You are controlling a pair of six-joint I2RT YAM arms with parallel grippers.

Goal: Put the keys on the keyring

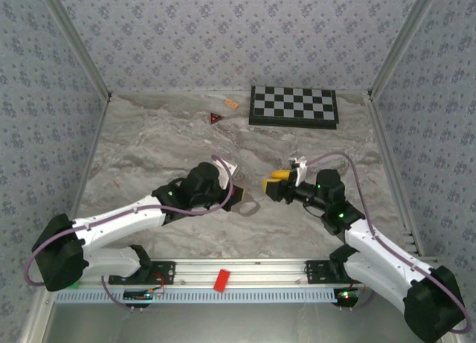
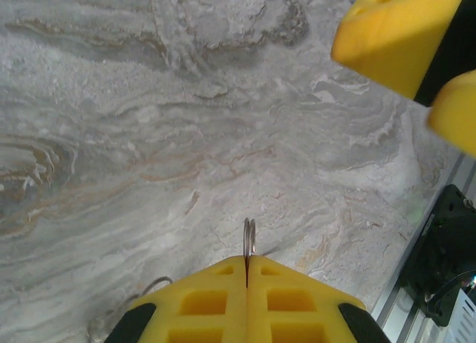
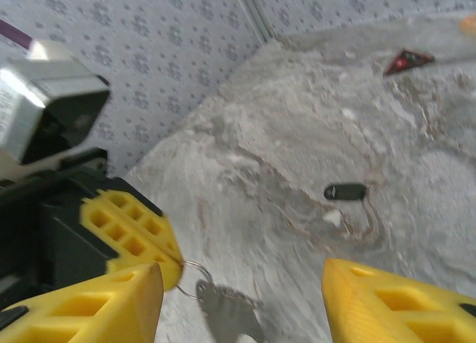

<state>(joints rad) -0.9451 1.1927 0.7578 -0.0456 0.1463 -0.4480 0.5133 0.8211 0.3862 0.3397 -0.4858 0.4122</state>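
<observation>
Progress looks early: the keyring (image 2: pixel 249 237), a thin silvery loop, is pinched at its upper edge between the clenched yellow fingers of the left gripper (image 2: pixel 247 263), apparently clear of the marble table (image 2: pixel 111 135). In the right wrist view a grey shadow lies on the marble below the loop. The one key (image 3: pixel 346 191) I can make out, small and black-headed, lies flat on the marble well apart from the ring, touched by nothing. So the ring is in hand, which I judge to be the first step done, while picking up the key and threading it onto the loop are both left. The right gripper (image 3: pixel 242 283) faces the ring from near, its fingers spread wide with nothing grasped. Nothing here sits in a container: the key rests loose on bare stone, not in any tray or box. Farther back lie a small red triangle (image 3: pixel 407 60) and an orange chip (image 1: pixel 231 103), with a checkerboard (image 1: pixel 294 106) beside them near the rear wall.
</observation>
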